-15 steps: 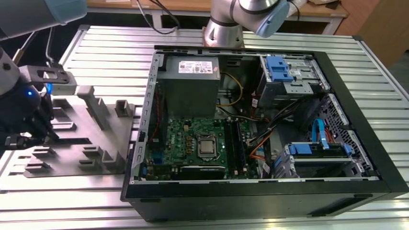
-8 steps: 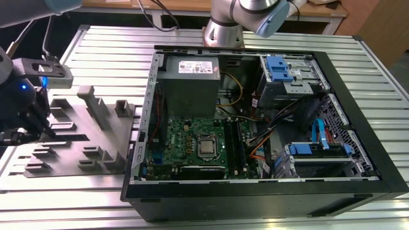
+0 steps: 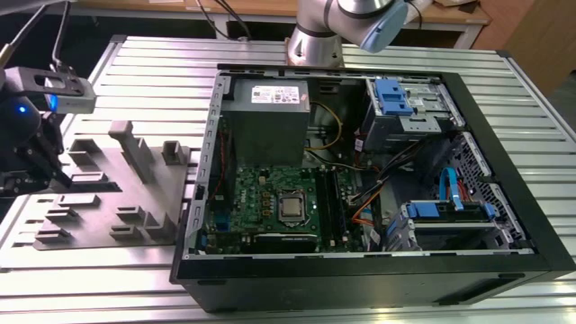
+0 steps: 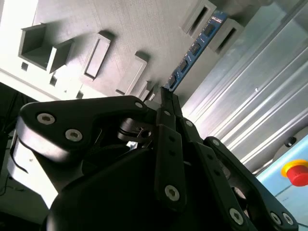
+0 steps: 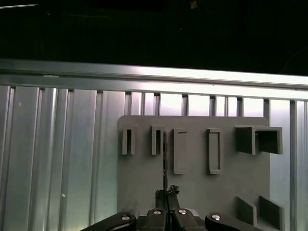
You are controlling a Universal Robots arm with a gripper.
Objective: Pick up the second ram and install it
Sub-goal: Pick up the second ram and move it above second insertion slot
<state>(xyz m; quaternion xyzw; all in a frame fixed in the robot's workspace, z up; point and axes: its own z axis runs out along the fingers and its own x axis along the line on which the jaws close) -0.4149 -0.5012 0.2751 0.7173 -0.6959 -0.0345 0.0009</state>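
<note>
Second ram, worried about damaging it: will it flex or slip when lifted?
Probably stiff: the second ram runs straight from the gripper, whose jaws meet around its end. Likely light, being thin and narrow. Its exposed chips look fragile, so hard contact may harm it.

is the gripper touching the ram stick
Touching. In the second wrist view the gripper is shut on one end of the ram stick.

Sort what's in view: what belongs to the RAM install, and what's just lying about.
Job in hand:
gripper, shut on the second ram
grey holder tray beneath it
black memory slots on the motherboard

Lying about:
grey power supply
blue drive bracket
red button
</note>
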